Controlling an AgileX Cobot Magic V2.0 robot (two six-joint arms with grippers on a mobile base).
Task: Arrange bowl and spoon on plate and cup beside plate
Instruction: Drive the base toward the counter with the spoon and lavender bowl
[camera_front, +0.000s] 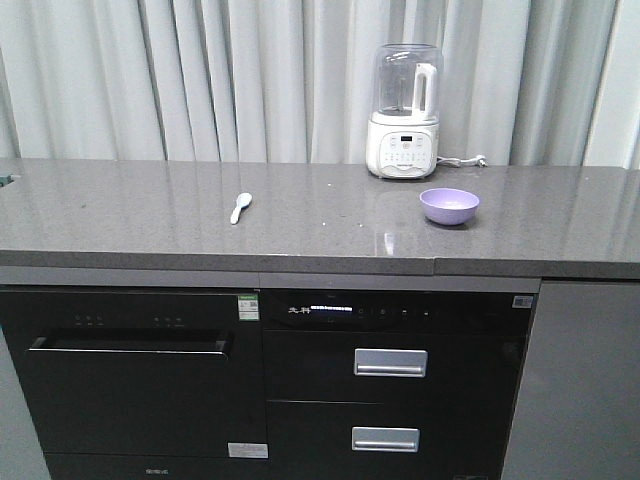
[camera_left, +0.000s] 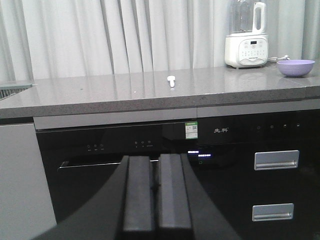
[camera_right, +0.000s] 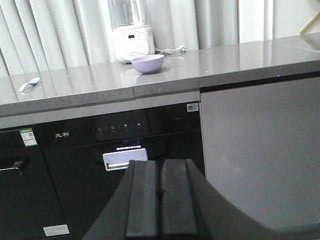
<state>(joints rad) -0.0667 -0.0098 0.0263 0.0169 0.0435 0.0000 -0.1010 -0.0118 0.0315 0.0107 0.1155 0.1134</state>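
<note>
The lilac bowl (camera_front: 449, 205) sits upright on the grey counter (camera_front: 150, 215), right of centre, in front of a blender; it also shows as the bowl (camera_left: 296, 67) and the bowl (camera_right: 147, 63). The pale spoon (camera_front: 240, 207) lies on the counter left of centre, seen too as the spoon (camera_left: 171, 80) and the spoon (camera_right: 29, 85). The plate and the cup are out of view. My left gripper (camera_left: 154, 165) hangs shut and empty above counter height before the dark oven front. My right gripper (camera_right: 158, 170) is shut and empty, above counter height before the drawers.
A white blender (camera_front: 404, 110) with a clear jug stands at the back of the counter, its cord trailing right. Grey curtains hang behind. Below the counter are a black oven (camera_front: 130, 370) and drawers with silver handles (camera_front: 390, 362). A grey cabinet panel (camera_right: 260, 150) is at the right.
</note>
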